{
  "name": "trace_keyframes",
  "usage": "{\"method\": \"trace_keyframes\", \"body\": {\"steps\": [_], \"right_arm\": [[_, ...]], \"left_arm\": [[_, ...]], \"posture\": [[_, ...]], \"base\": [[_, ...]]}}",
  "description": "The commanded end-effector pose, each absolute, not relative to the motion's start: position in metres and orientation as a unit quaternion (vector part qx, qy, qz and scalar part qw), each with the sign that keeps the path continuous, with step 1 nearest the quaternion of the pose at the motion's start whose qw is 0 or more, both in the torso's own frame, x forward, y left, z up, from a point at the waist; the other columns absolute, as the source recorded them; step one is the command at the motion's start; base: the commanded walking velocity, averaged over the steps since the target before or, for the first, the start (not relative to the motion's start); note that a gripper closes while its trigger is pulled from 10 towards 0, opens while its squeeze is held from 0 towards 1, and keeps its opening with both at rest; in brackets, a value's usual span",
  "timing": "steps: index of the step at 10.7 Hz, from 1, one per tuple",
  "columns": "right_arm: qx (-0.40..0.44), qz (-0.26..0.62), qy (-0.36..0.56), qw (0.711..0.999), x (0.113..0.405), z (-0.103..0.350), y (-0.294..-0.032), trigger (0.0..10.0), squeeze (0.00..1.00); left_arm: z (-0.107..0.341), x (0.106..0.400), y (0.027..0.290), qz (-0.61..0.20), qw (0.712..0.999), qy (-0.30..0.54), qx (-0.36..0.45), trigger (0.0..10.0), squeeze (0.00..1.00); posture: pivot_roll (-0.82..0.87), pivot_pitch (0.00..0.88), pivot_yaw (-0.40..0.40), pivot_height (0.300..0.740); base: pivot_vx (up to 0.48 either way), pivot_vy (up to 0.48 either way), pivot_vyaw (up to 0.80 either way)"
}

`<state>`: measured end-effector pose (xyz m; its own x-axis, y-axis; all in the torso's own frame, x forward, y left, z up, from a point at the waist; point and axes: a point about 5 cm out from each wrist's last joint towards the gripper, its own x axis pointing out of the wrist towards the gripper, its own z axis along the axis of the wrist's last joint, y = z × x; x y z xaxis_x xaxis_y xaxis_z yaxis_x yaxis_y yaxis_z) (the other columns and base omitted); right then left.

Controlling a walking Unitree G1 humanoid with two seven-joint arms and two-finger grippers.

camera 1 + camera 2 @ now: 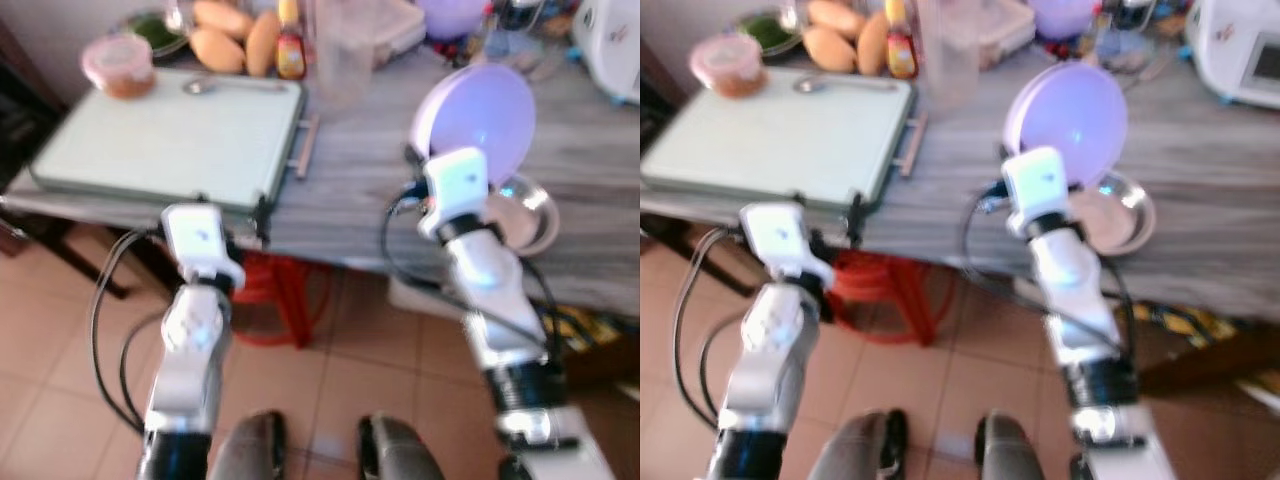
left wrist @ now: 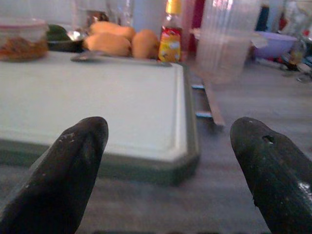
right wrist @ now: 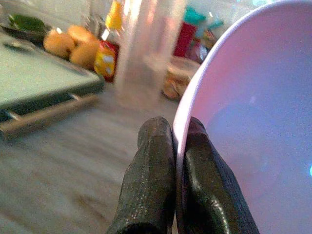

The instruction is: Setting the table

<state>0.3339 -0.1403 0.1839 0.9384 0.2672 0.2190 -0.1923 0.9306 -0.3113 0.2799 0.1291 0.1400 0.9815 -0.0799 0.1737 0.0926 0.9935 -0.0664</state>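
Your right gripper [image 3: 178, 146] pinches the rim of a round lilac plastic bowl [image 1: 475, 112], holding it tilted on edge above the grey wood-grain table [image 1: 360, 170], just over a shallow steel bowl [image 1: 530, 215]. Your left gripper [image 2: 168, 161] hangs wide and empty at the table edge, facing the pale green cutting board [image 1: 170, 140]. Level the lilac bowl before you lower it, pick bare tabletop between board and steel bowl, and keep well apart from the clear plastic jug [image 1: 342, 55]. A rim-only pinch will likely let it swing, so move slowly.
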Motion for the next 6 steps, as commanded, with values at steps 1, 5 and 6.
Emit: {"method": "trace_keyframes", "body": {"steps": [1, 5, 6], "right_arm": [[-0.148, 0.136, -0.125, 0.972, 0.338, 0.187, -0.136, 10.0, 0.00], [-0.180, 0.158, -0.089, 0.967, 0.359, 0.195, -0.147, 10.0, 0.00], [-0.184, 0.166, -0.082, 0.965, 0.365, 0.199, -0.150, 10.0, 0.00]], "left_arm": [[0.141, 0.276, 0.135, -0.038, 0.995, -0.087, -0.030, 10.0, 0.00], [0.139, 0.274, 0.133, -0.045, 0.995, -0.079, -0.033, 10.0, 0.00], [0.139, 0.273, 0.133, -0.049, 0.995, -0.074, -0.033, 10.0, 0.00]], "posture": [[-0.01, 0.177, 0.008, 0.740], [-0.01, 0.187, 0.011, 0.740], [0.00, 0.195, 0.017, 0.740]], "base": [[0.000, 0.000, 0.00], [0.000, 0.000, 0.00], [0.000, 0.000, 0.00]]}}
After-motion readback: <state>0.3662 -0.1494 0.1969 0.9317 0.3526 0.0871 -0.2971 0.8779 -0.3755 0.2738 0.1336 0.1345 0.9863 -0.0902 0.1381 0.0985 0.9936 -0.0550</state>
